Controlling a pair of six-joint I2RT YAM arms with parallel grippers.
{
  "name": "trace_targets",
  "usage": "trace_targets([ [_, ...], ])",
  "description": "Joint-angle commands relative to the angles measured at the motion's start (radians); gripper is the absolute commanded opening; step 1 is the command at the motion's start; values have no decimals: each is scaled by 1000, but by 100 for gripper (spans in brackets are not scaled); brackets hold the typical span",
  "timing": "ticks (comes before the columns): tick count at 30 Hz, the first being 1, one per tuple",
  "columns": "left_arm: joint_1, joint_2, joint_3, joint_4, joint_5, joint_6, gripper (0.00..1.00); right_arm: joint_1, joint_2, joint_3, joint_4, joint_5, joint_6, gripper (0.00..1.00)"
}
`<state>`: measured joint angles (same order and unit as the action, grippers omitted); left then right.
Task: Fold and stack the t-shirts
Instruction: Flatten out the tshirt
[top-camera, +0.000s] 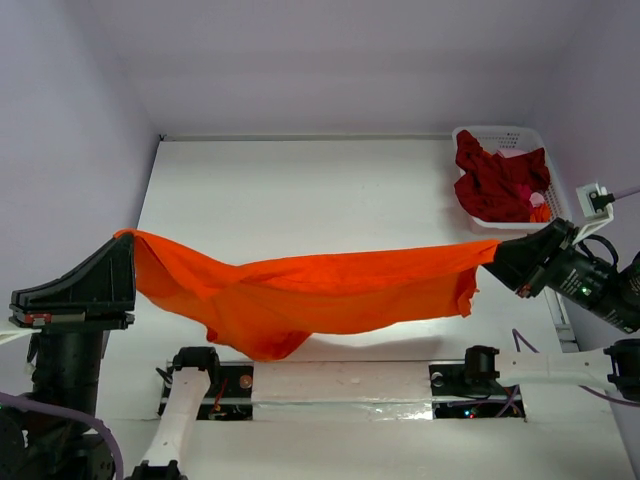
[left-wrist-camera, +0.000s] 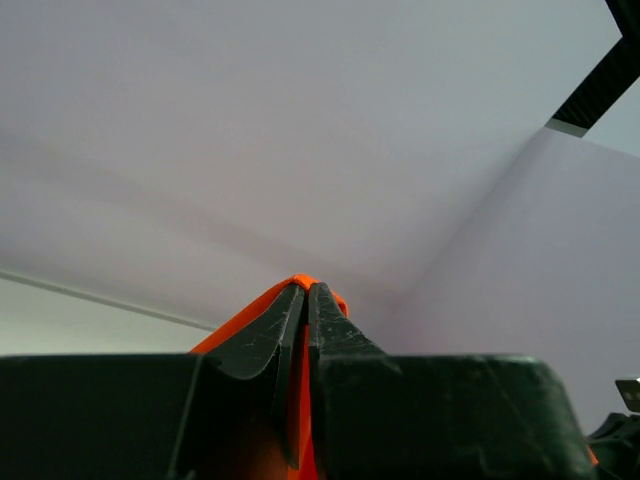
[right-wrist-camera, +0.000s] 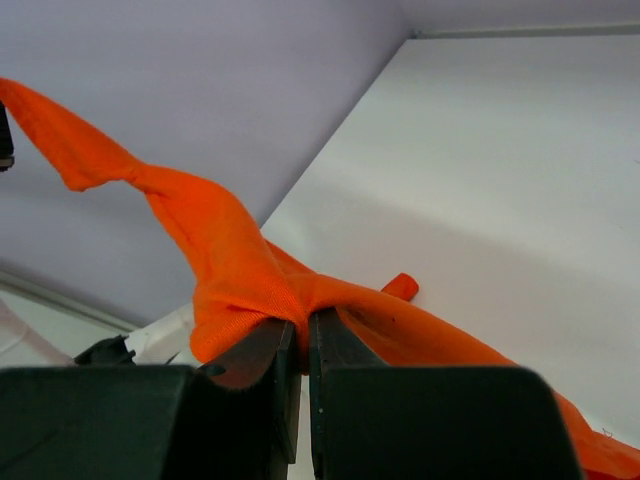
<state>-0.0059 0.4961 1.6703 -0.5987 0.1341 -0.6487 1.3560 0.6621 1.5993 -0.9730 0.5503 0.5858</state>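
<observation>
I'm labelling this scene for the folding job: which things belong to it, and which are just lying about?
Job: orange shirt, stretched between left gripper and right gripper; red shirt.
Lying about: white basket, holding the red shirt.

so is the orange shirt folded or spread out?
Spread out, unfolded: the orange shirt hangs stretched between the left tool and right tool, each pinching an end, its middle sagging toward the table.

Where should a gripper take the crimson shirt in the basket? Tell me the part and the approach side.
Likely pinch the raised bunch at the far left end of the crimson shirt, coming straight down from above. It lies crumpled inside the white basket, whose walls block any sideways approach, and that fold seems highest.
</observation>
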Motion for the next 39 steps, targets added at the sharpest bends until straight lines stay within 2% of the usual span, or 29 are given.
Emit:
trace_targets([
  [1, -26, 1, 31, 54, 7, -14, 0, 5, -1, 1, 102, -73, -38, 0],
  [10, -37, 42, 224, 63, 4, -8, 0, 5, -61, -12, 106, -61, -27, 0],
  [17, -46, 50, 263, 146, 19, -6, 0, 5, -128, -53, 96, 57, -37, 0],
  [23, -55, 55, 299, 192, 70, -45, 0, 5, -142, -24, 46, 114, -34, 0],
  [30, -55, -4, 284, 203, 70, -80, 0, 5, -200, -21, 31, 140, -29, 0],
  [39, -55, -120, 149, 162, 16, -75, 0, 5, -240, -102, -17, 99, 14, 0],
])
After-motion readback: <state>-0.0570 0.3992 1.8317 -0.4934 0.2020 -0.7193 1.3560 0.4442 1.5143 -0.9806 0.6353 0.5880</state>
